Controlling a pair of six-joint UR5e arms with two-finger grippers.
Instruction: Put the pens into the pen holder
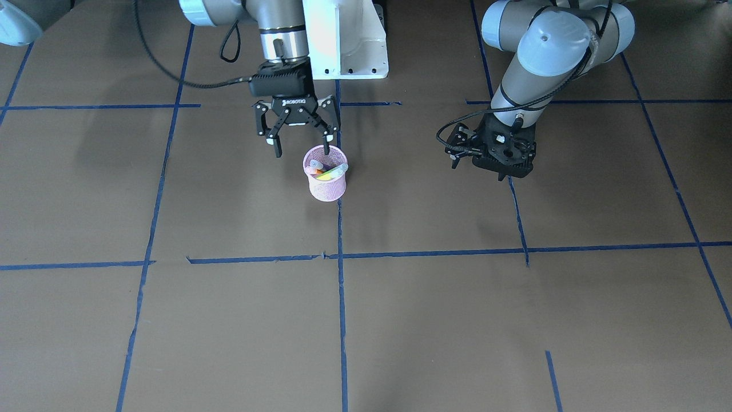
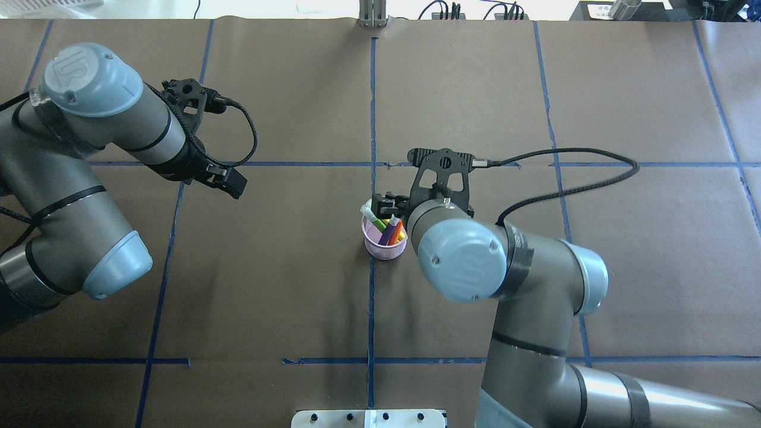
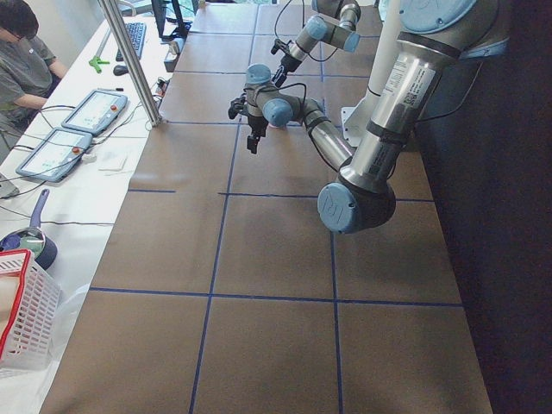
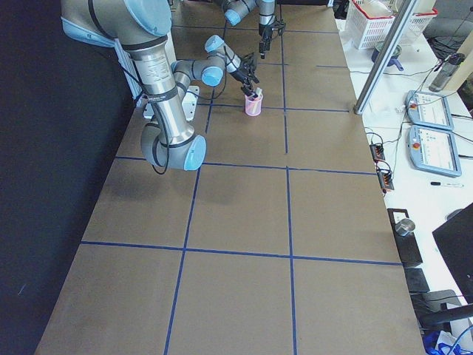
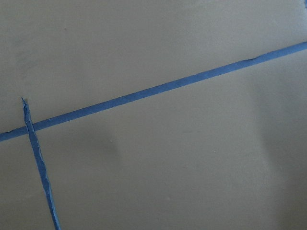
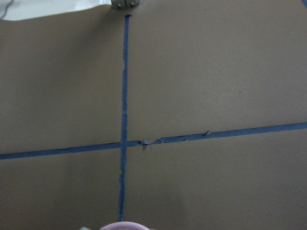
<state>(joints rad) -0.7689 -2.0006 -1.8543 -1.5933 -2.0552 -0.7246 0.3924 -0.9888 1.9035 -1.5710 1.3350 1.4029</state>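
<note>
Standing on the brown table (image 1: 434, 320), a small round pink wire-mesh pen holder (image 1: 327, 186) is seen holding purple, orange and green marker-like pens (image 2: 390, 230), so the task is judged done; the right gripper (image 1: 302, 151) is held wide and empty just above it, while the left gripper's (image 1: 493, 151) jaws are spread wide too.

Right tool (image 1: 303, 150) points down at a slant, jaws spread wide, wrist tilted. Left tool (image 2: 235, 185) sits well apart on its own side, angled low; its jaws are wide open.

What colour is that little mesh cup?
The pen holder is pink; the front-facing view shows it best.
</note>
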